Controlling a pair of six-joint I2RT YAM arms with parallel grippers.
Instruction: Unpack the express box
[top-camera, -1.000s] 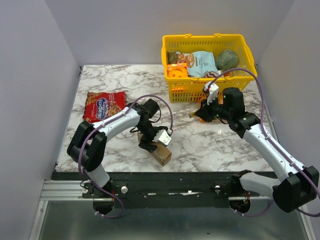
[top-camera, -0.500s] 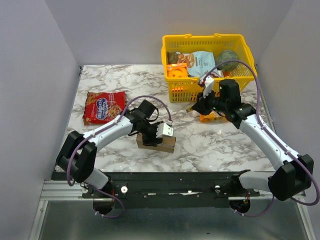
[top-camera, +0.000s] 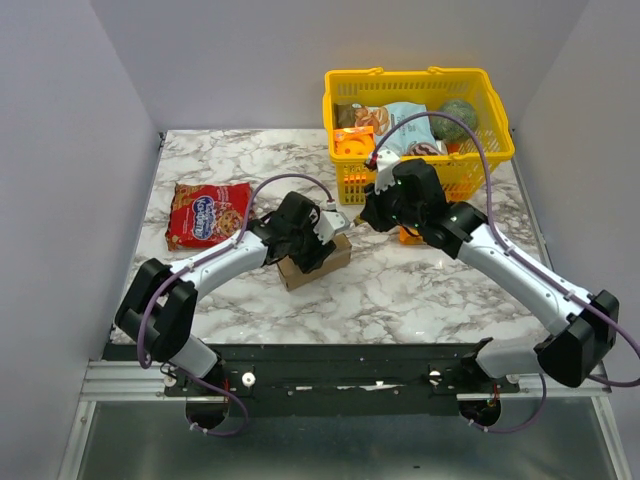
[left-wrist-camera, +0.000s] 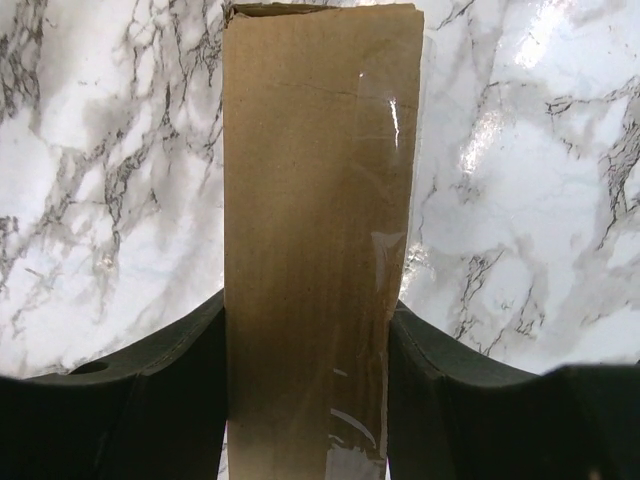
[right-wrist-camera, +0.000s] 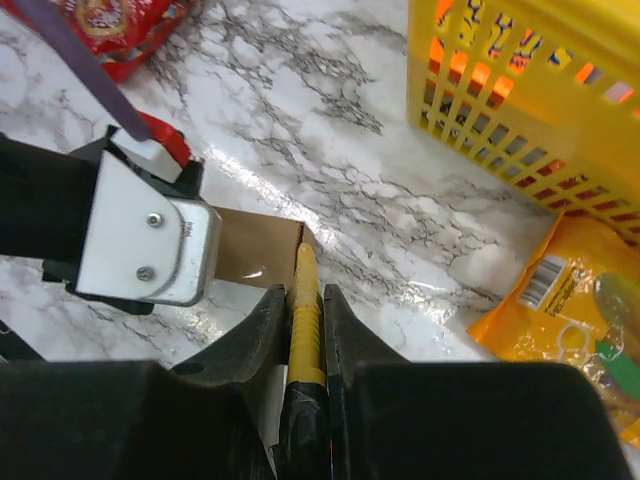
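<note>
At the far left we see a red printed plastic snack bag (top-camera: 208, 212) lying flat on the white marble-patterned table (top-camera: 440, 295). Near the table's centre, the left gripper (left-wrist-camera: 305, 310) is partly closed. Its black fingers (left-wrist-camera: 170, 390) press both long sides of the small flat brown cardboard express box (left-wrist-camera: 315, 180). The right gripper (right-wrist-camera: 303, 300) is clamped tight on a slim yellow tool (right-wrist-camera: 304, 270), and the tool's tip is in the air, clear of the box. Further right, an orange pouch (top-camera: 412, 236) lies on the table just in front of the yellow plastic basket (top-camera: 404, 73).
</note>
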